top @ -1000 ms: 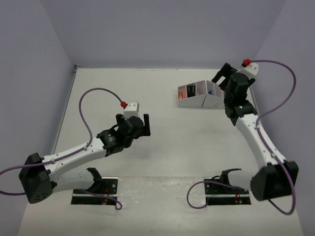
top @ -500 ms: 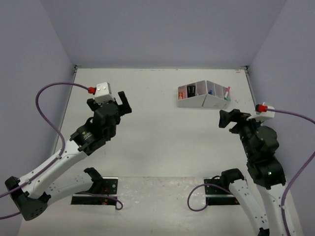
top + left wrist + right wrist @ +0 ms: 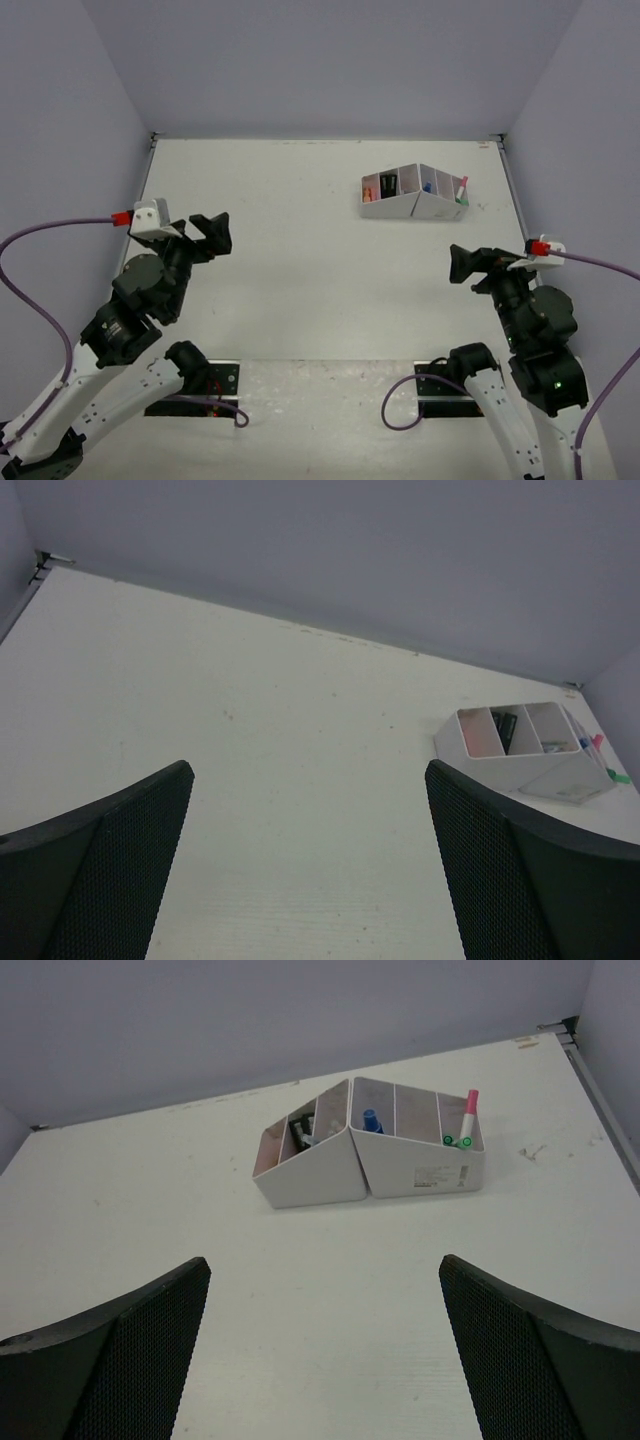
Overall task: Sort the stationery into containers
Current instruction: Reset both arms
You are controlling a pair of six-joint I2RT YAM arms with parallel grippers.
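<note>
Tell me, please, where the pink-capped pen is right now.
In the right wrist view, the pink-capped pen stands in the rightmost compartment of the white organizer, beside green caps, right of centre on the table.

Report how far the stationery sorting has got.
Done: the white organizer holds the stationery, including a pink-capped pen standing in its end compartment, green caps beside it and a blue item further along. In hand: nothing; the left claw and right claw are both open, empty and well apart from the organizer. Left: no loose item shows outside it in any view, so the sorting looks finished.
</note>
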